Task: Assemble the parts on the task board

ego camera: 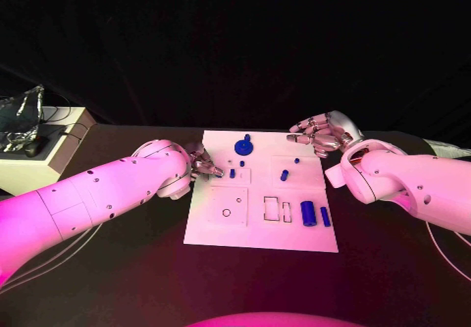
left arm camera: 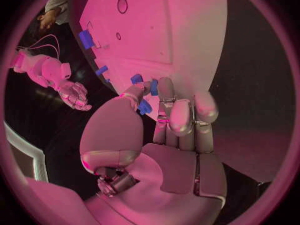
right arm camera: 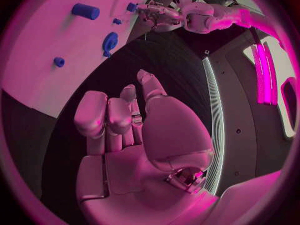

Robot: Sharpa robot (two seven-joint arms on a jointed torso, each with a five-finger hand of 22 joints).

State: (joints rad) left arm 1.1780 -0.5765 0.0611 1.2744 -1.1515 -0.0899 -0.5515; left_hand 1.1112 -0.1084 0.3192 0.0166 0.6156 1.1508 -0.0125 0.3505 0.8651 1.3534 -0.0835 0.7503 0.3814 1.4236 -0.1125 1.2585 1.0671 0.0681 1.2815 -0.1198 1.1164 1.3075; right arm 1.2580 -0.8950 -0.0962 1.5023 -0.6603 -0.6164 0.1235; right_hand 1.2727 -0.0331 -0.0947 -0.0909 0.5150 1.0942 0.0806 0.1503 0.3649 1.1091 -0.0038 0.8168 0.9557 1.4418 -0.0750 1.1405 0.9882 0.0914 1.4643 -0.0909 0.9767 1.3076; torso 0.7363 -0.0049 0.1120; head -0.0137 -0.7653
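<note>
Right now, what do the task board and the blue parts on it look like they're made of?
The task board looks like a rigid, smooth plate, plastic or painted sheet, with a matte face and cleanly cut recesses; I can't tell which. The blue parts, such as the big cylinder and the round disc, look like solid moulded or printed plastic: uniform colour, dull sheen, no metallic glint.

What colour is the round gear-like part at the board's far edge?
Blue. The gear-like part sits on the white task board; clearest in the head view.
</note>
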